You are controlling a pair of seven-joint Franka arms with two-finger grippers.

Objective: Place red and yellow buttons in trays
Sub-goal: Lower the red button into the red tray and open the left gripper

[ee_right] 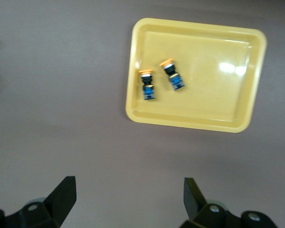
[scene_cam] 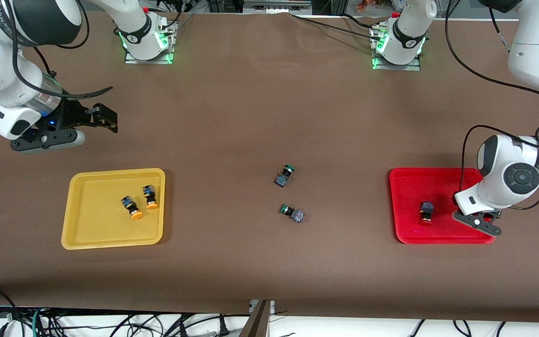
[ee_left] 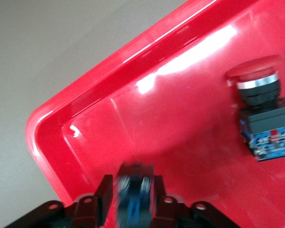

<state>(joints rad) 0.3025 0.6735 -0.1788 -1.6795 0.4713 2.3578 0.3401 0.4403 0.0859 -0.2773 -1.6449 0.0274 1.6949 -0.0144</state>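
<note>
We see a brown table (scene_cam: pixel 251 107) bearing a yellow tray (scene_cam: pixel 80 229) toward the right arm's end, a red tray (scene_cam: pixel 403 187) toward the left arm's, and two green-capped switches (scene_cam: pixel 284 176) between them.

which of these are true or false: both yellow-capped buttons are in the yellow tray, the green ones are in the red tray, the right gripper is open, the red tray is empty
1. Both yellow-capped buttons lie in the yellow tray: true.
2. The green-capped buttons lie in the red tray: false, they lie on the table between the trays.
3. The right gripper is open: true.
4. The red tray is empty: false, a red-capped button lies in it.
</note>
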